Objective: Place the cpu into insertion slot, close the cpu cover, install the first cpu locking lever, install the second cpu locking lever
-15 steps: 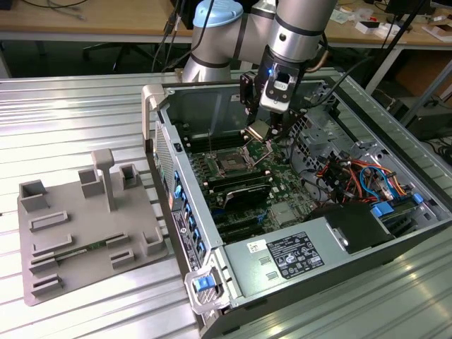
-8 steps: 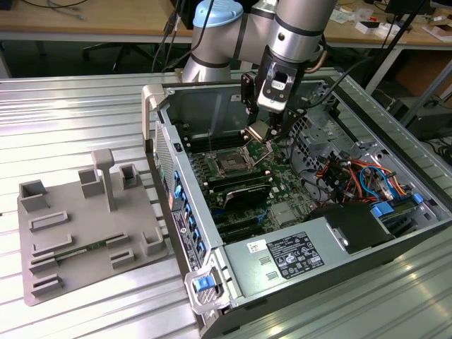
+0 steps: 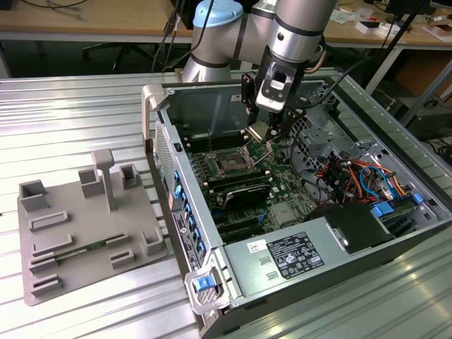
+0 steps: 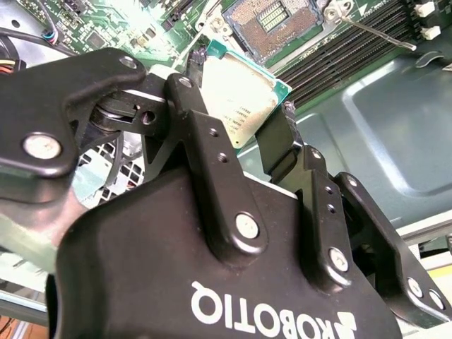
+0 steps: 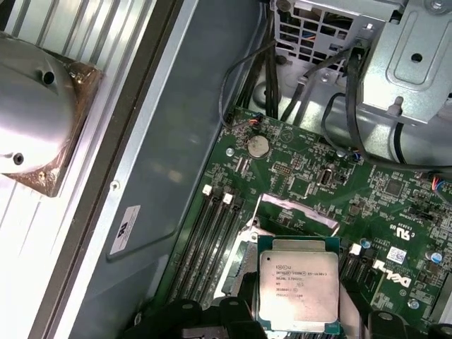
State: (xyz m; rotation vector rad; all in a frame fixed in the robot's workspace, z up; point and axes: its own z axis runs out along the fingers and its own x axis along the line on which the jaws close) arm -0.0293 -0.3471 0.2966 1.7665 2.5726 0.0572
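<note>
My gripper (image 3: 263, 134) hangs inside the open computer case, shut on the cpu (image 3: 258, 131), a small square chip with a silvery top and green edge. In both wrist views the black fingers (image 4: 205, 120) clamp two opposite edges of the cpu (image 4: 236, 95) (image 5: 298, 286). The insertion slot (image 3: 232, 163) lies on the motherboard below the chip and toward the exterior view's left. It is uncovered, with its contact field showing (image 4: 272, 21). A thin silver locking lever (image 4: 367, 28) stands free beside it. A silver frame, likely the raised cpu cover (image 5: 296, 210), stands just beyond the chip.
Long black memory slots (image 3: 240, 185) flank the socket. A grey power supply box (image 3: 282, 258) fills the case's near end, and bundled cables (image 3: 353, 176) lie at the exterior view's right. A grey fixture plate (image 3: 85, 226) with upright blocks rests on the ribbed table beside the case.
</note>
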